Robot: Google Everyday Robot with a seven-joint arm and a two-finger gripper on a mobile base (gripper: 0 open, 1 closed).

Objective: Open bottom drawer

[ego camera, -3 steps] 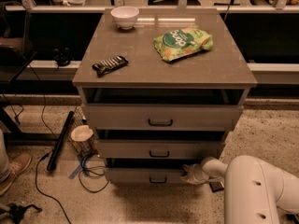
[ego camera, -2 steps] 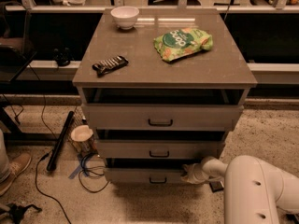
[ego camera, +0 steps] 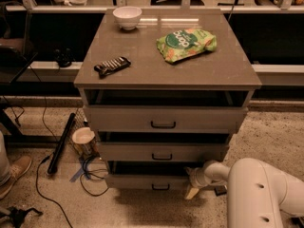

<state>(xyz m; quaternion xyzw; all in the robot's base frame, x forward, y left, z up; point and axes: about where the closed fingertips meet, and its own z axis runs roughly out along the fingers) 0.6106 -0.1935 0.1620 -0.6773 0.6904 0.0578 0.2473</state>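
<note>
The cabinet has three grey-beige drawers. The bottom drawer is the lowest front, with a small black bar handle. A dark gap shows above its front. The middle drawer and top drawer sit above it, each with a black handle. My gripper reaches in from the lower right on a white arm. It sits at the right end of the bottom drawer front, right of the handle. One pale finger points down toward the floor.
On the cabinet top are a white bowl, a green snack bag and a dark candy bar. A paper cup, a black bar and cables lie on the floor at left. A shoe is at far left.
</note>
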